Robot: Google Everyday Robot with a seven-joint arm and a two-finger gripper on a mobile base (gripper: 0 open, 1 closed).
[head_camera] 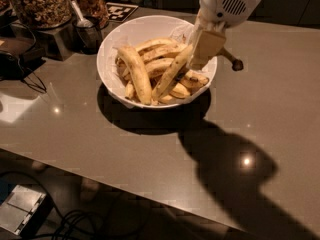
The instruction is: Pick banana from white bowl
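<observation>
My claw (203,48) hangs over the right side of the white bowl (106,68), its tan fingers (207,43) closed on the upper end of the banana (170,78). The banana is long, gently curved and yellow with brown speckles. It slants down to the left from my grip, its lower end resting among the other bananas (150,66) in the bowl. On the far side of my fingers its thin stem (231,59) sticks out to the right past the rim and ends in a dark knob. A thicker, paler banana (137,74) lies along the left of the pile, and shorter ones lie under and beside the one I hold. The bowl is wide, deep and glossy white, with a crinkled clear lining (176,31) showing at its far wall. It sits on a smooth grey-brown countertop (285,109) that carries small bright spots of reflected light (245,160). My arm's broad dark shadow (235,176) runs from the bowl toward the near right edge. Behind the bowl to the left stand a small dark metal cup (90,34) with a scoop in it, a big jar of nuts (37,4) and a second jar (94,1), and a black-and-white marker tag (122,10) lies flat just to the right of them. Dark cables (25,79) trail over the left end of the counter. Below its near edge the room is dim, with a pale flat box (21,215) and more cords (85,223) on the floor.
</observation>
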